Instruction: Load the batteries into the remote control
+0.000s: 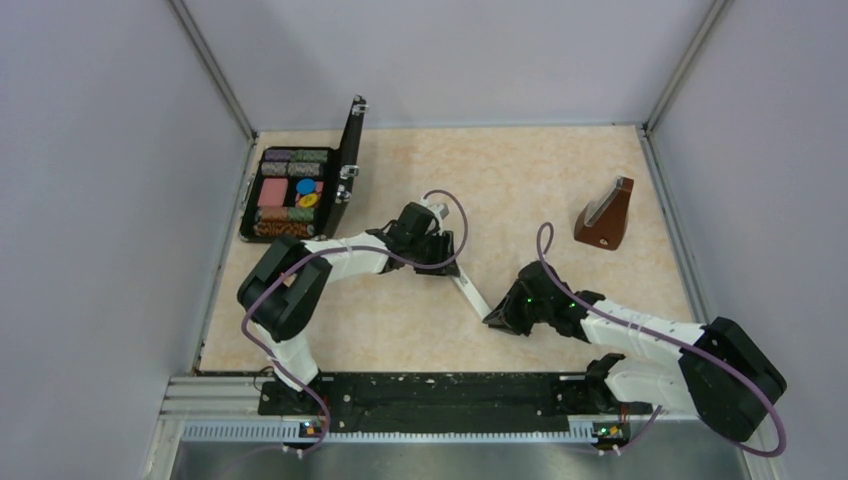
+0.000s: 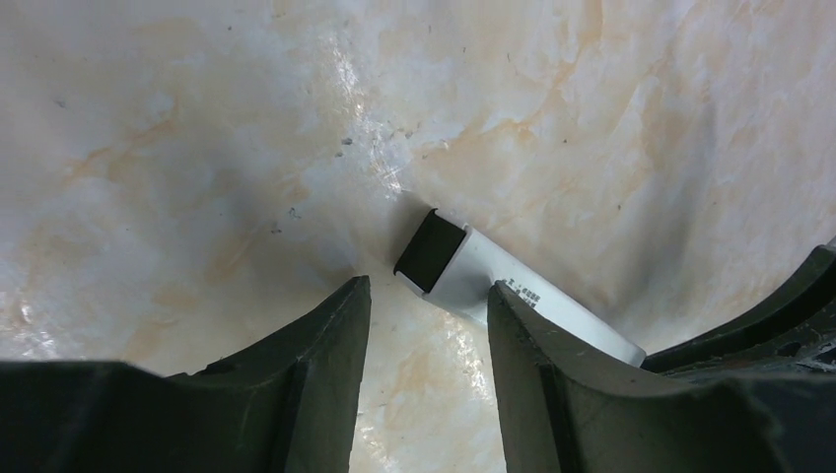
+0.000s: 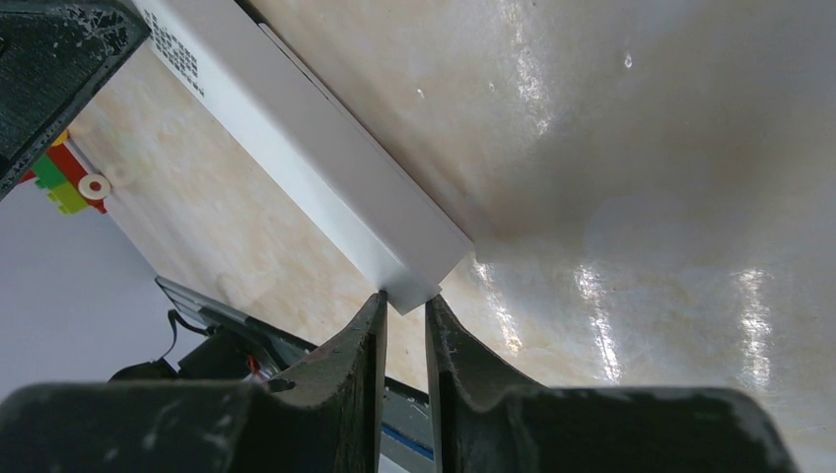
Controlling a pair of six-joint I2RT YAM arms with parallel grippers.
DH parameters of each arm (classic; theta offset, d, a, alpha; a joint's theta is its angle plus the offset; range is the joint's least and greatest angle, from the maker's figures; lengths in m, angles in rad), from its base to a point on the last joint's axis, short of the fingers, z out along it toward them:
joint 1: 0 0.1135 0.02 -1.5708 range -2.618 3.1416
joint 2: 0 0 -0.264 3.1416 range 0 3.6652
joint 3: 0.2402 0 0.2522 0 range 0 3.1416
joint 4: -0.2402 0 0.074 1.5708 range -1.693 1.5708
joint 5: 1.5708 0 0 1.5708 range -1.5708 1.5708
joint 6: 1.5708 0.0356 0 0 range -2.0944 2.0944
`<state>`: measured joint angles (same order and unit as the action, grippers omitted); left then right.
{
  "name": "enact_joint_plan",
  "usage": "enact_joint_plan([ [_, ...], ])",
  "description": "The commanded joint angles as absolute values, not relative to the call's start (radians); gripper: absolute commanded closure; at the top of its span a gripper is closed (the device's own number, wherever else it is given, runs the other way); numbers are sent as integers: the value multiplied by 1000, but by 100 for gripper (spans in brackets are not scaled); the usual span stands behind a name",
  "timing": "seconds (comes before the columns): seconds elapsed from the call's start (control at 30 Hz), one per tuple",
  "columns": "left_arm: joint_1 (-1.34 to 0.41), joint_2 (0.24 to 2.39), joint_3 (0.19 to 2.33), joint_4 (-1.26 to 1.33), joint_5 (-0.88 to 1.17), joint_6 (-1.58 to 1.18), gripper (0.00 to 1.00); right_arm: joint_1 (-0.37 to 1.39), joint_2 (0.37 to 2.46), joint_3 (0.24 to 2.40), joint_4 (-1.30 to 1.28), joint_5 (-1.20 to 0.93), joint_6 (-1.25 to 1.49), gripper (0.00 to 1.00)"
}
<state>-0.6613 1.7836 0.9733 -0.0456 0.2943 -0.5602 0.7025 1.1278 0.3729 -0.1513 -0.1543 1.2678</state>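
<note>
On the marbled table [image 1: 560, 170], the slim white remote control [image 1: 470, 290] runs slantwise between the two grippers. The left gripper [image 2: 429, 291] stands released beside its dark end. The right gripper [image 3: 404, 301], nearly clenched, meets the opposite corner, though I cannot tell whether it grasps it.

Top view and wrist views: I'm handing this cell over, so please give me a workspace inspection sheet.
Surface: glossy beige marbled tabletop.
Job's things: remote control between the grippers; batteries, nothing seen.
Clutter: open case, metronome, toy blocks.
Grippers: left gripper open at the remote's dark end; right gripper nearly closed at its other corner, grip unclear.
Cables: purple cables, one looping near each gripper.
Surroundings: grey walls.
</note>
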Motion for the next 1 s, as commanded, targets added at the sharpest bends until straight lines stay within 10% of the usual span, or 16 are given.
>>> enact_joint_plan([
  [0.0, -667, 1810, 1032, -91, 230, -460, 48, 689, 1155, 385, -191, -111, 1258, 82],
  [0.57, -697, 1870, 1058, -83, 305, -435, 81, 688, 1206, 422, -205, -109, 1247, 88],
  [0.97, -716, 1873, 993, -23, 364, -500, 86, 682, 1220, 404, -161, -118, 1302, 93],
])
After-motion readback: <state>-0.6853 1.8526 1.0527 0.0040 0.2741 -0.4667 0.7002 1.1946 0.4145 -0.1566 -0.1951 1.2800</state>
